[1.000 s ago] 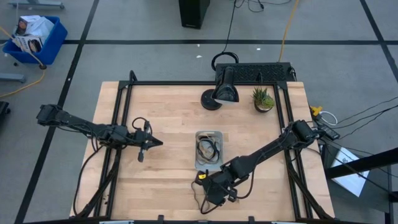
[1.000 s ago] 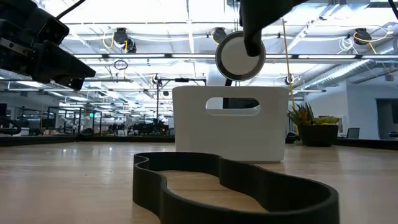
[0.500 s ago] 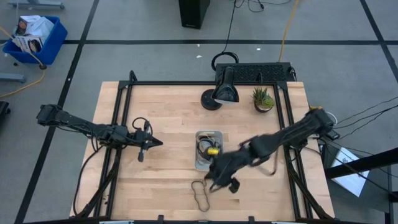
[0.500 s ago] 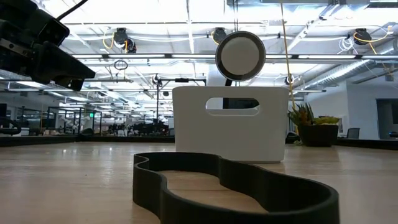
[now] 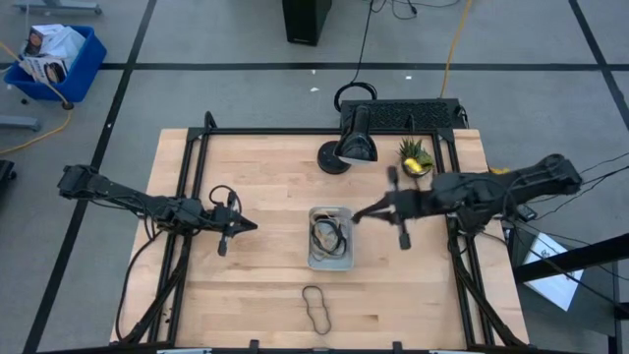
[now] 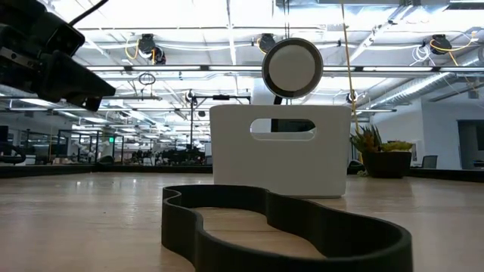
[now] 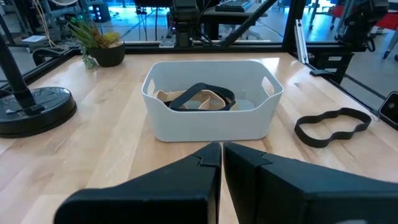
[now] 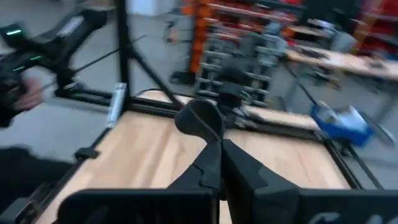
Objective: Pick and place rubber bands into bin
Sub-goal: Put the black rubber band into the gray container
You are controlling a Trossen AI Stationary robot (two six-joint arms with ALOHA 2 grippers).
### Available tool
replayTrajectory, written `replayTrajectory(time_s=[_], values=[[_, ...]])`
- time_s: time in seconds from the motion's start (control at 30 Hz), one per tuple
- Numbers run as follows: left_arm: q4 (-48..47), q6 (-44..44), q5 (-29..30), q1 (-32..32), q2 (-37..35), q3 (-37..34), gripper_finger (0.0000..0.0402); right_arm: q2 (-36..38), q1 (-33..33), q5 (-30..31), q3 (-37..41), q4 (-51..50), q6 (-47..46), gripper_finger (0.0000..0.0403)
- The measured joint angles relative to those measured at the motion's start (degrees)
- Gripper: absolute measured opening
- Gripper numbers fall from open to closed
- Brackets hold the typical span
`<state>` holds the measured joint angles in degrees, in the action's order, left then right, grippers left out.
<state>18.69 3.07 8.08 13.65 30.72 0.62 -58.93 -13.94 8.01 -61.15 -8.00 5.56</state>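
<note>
While I watch from above, the bin [image 5: 331, 236] sits near the middle of the table [image 5: 265, 177], between my two end effectors, and my left wrist camera shows what it holds: a dark rubber band [image 7: 202, 96] lying over a tan one [image 7: 165, 96] on its floor, both curled inside the walls.

One more loose dark band [image 5: 316, 307] lies flat on the table outside the bin, toward the near edge, well apart from both end effectors. From above, its long axis runs from the bin side toward the near table edge; it is a wavy, pinched loop. In the low view it fills the foreground in front of the white bin wall.

My left end effector [image 5: 249, 225] hangs just left of the bin, pointing at it, with its fingers [image 7: 205, 163] pressed together and nothing between them.

My right end effector [image 5: 360, 214] is lifted just right of the bin's far corner, pointing toward the left arm. Its fingers [image 8: 211, 158] meet in the wrist view and pinch a dark rubber band loop [image 8: 200, 119] that stands up from the tips.
</note>
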Motion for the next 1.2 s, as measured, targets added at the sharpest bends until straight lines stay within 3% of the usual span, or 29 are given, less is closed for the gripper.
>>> replayTrajectory(time_s=[0.17,0.33,0.67,0.8,0.93,1.1,1.2], values=[[-0.58,0.00,0.01,0.00,0.02,0.00,0.0026,11.60,1.58,5.20,12.94,3.79,-6.09,0.0000],[-0.56,-0.02,0.02,-0.01,0.00,0.00,0.0026,20.15,1.56,5.55,26.26,13.91,-7.77,0.0000],[-0.56,-0.02,0.61,0.00,0.01,0.00,0.0026,27.06,1.61,8.72,43.83,34.42,-7.24,0.0000],[-0.56,-0.02,1.20,-0.02,0.01,0.00,0.0026,25.35,1.63,9.93,47.75,45.43,-7.72,0.0000],[-0.56,-0.31,2.20,0.00,0.02,0.00,0.0026,19.76,1.61,8.32,47.16,50.34,-6.50,0.0000],[-0.49,-0.33,2.62,-0.02,0.02,0.00,0.0026,7.43,1.88,4.02,40.05,51.50,-4.49,0.0000],[-0.43,-0.53,2.64,-0.04,0.02,0.00,0.0026,-0.51,2.24,1.08,31.36,43.26,-3.67,0.0000]])
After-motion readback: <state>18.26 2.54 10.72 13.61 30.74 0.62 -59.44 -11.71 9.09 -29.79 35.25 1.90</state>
